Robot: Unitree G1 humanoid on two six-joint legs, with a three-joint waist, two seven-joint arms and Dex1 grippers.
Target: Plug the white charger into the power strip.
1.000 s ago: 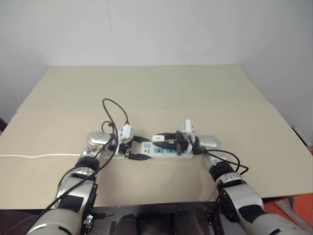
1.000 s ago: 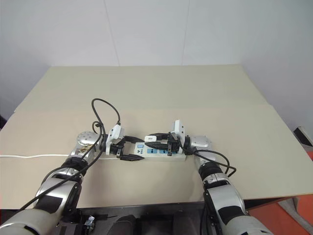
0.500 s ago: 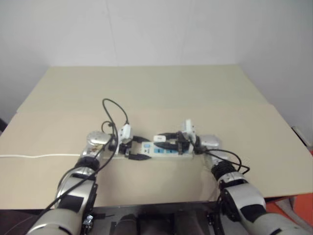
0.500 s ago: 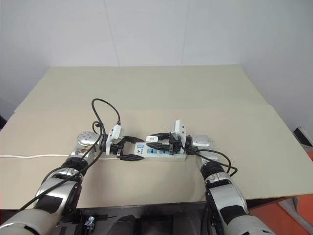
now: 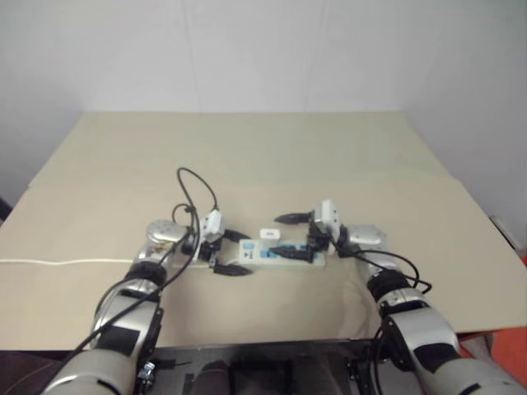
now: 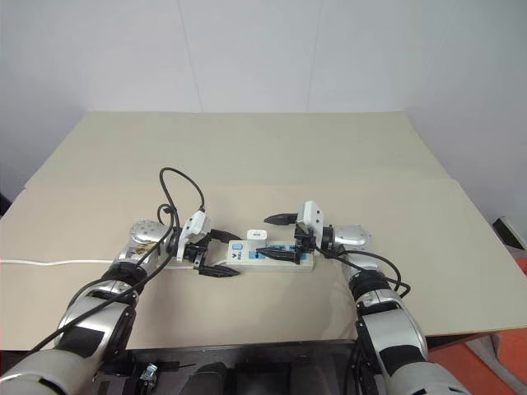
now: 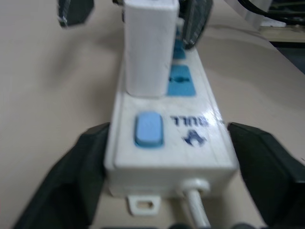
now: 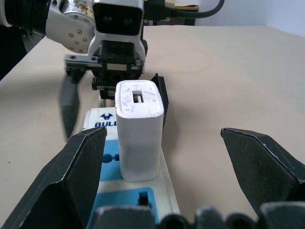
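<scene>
Jaws: both are spread wide, nothing gripped.
Left gripper [image 6: 216, 252]: placed astride the switch end of the power strip [image 6: 272, 255].
Right gripper [image 6: 281, 236]: opened beside the white charger [image 6: 257, 235].
Charger: seated upright in the strip on the table [image 6: 247, 156].

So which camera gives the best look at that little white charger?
The right wrist view: the white charger stands upright and close in the power strip, its top slot visible. The left wrist view shows one side of it; in the head views it is a tiny white block.
</scene>
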